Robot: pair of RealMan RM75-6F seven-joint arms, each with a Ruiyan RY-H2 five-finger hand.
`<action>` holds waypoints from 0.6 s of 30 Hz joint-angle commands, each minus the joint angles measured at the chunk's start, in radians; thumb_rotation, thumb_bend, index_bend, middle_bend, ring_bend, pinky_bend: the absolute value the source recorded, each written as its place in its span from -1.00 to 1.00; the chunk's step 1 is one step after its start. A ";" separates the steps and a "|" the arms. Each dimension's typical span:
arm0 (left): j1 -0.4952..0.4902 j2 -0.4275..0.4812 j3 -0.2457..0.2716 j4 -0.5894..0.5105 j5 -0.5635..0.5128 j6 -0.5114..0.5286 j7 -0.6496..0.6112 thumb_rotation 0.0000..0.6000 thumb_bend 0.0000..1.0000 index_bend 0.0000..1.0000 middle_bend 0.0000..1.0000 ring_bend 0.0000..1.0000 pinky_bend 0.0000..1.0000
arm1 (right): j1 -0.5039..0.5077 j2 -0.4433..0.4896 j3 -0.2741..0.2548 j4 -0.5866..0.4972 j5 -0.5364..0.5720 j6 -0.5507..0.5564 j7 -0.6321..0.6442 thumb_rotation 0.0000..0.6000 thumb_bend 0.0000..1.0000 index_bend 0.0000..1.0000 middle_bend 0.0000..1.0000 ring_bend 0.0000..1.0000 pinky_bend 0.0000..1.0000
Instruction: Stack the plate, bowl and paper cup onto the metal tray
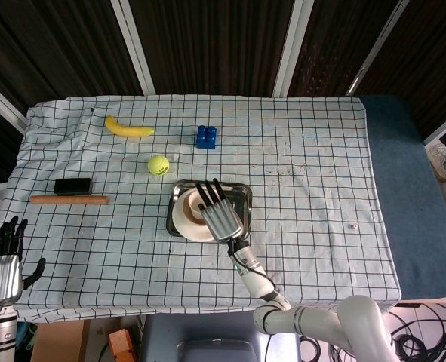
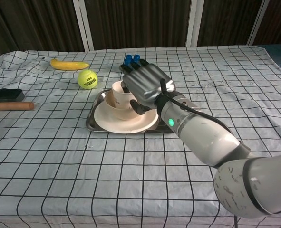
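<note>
Left hand (image 1: 1, 265) — at the head view's lower-left corner, off the table edge, partly cut off by the frame; fingers apart, holding nothing; not seen from the chest.

Black block (image 1: 72, 185) and wooden stick (image 1: 69, 200) — near the cloth's left edge, both cut off at the chest view's left border.

Banana (image 1: 129, 128), ball (image 1: 158, 164) — left of centre, the ball close to the tray's back-left corner.

Tray (image 2: 168, 124) — mid-table, bearing the plate (image 2: 112, 125); bowl (image 2: 110, 105) on the plate; cup (image 2: 121, 92) upright inside the bowl.

Right hand (image 2: 146, 87) — over the stack, a finger inside the cup's rim, thumb outside it. It hides the bowl's right side, the cup's far wall and much of the tray.

Blue block (image 1: 206, 136) — behind the tray; from the chest only its top shows above the hand.
</note>
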 commanded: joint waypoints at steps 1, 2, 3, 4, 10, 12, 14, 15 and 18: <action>0.000 0.000 0.000 0.000 0.000 0.001 0.001 1.00 -0.40 -1.00 -1.00 -1.00 -1.00 | -0.007 0.013 0.002 -0.018 0.008 0.002 -0.016 1.00 -0.07 -0.33 -0.93 -1.00 -1.00; 0.000 0.000 0.000 0.000 0.000 0.001 0.001 1.00 -0.40 -1.00 -1.00 -1.00 -1.00 | -0.010 0.019 0.003 -0.029 0.010 0.004 -0.016 1.00 -0.07 -0.37 -0.93 -1.00 -1.00; 0.000 -0.001 -0.001 0.000 0.000 0.001 0.001 1.00 -0.40 -1.00 -1.00 -1.00 -1.00 | -0.013 0.025 0.005 -0.037 0.011 0.006 -0.014 1.00 -0.07 -0.42 -0.93 -1.00 -1.00; 0.000 -0.001 0.000 0.000 0.000 0.000 0.002 1.00 -0.40 -1.00 -1.00 -1.00 -1.00 | -0.016 0.031 0.005 -0.047 0.011 0.008 -0.013 1.00 -0.07 -0.46 -0.93 -1.00 -1.00; 0.001 0.000 0.000 0.000 0.002 0.002 0.001 1.00 -0.40 -1.00 -1.00 -1.00 -1.00 | -0.050 0.108 -0.008 -0.154 -0.010 0.044 -0.009 1.00 -0.07 -0.53 -0.96 -1.00 -1.00; 0.002 0.001 0.001 -0.001 0.004 0.005 0.000 1.00 -0.40 -1.00 -1.00 -1.00 -1.00 | -0.083 0.166 -0.023 -0.245 -0.027 0.076 -0.002 1.00 -0.07 -0.59 -0.98 -1.00 -1.00; 0.003 0.003 0.002 -0.003 0.006 0.009 -0.001 1.00 -0.40 -1.00 -1.00 -1.00 -1.00 | -0.129 0.238 -0.052 -0.355 -0.053 0.117 0.008 1.00 -0.08 -0.67 -1.00 -1.00 -1.00; 0.005 0.005 0.003 -0.006 0.008 0.011 -0.001 1.00 -0.40 -1.00 -1.00 -1.00 -1.00 | -0.167 0.297 -0.082 -0.435 -0.074 0.149 0.011 1.00 -0.11 -0.73 -1.00 -1.00 -1.00; 0.011 0.014 0.006 -0.017 0.012 0.019 0.001 1.00 -0.40 -1.00 -1.00 -1.00 -1.00 | -0.287 0.488 -0.199 -0.643 -0.149 0.250 0.005 1.00 -0.24 -0.91 -1.00 -1.00 -1.00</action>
